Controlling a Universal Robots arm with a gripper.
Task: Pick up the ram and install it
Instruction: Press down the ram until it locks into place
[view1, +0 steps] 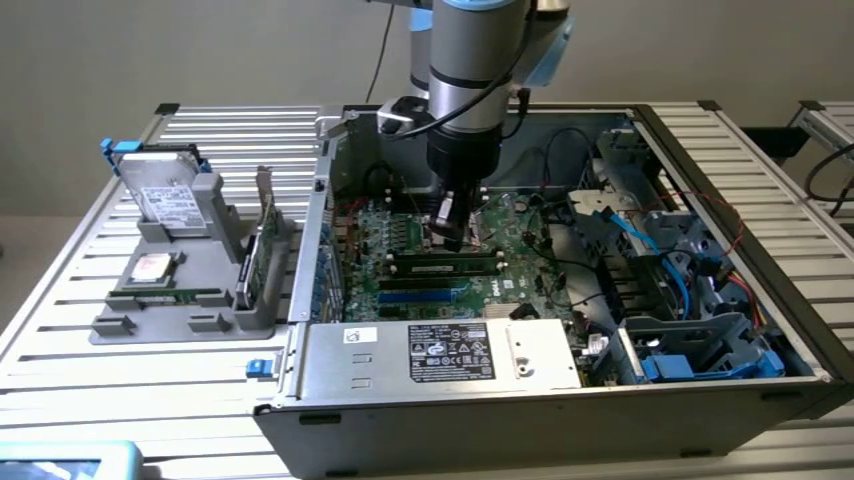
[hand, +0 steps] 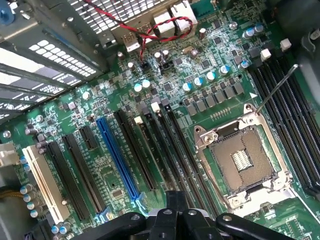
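Observation:
The ram (view1: 447, 267), a slim green stick with a row of black chips, lies along a memory slot on the motherboard (view1: 521, 225) inside the open computer case. My gripper (view1: 454, 238) hangs from the arm just above and slightly behind the stick, its fingers shut together with nothing visible between them. In the wrist view the gripper (hand: 175, 210) looks down on the motherboard's expansion slots (hand: 120, 155) and the bare processor socket (hand: 242, 160). The long black memory slots (hand: 287, 115) run beside that socket.
A blue empty slot lies near the ram. Cables and a drive cage (view1: 694, 340) crowd the case at the exterior view's right. On the exterior view's left, a grey holder (view1: 187, 320) carries a silver hard drive (view1: 167, 195), an upright green expansion card (view1: 267, 245) and a slim green strip (view1: 167, 297).

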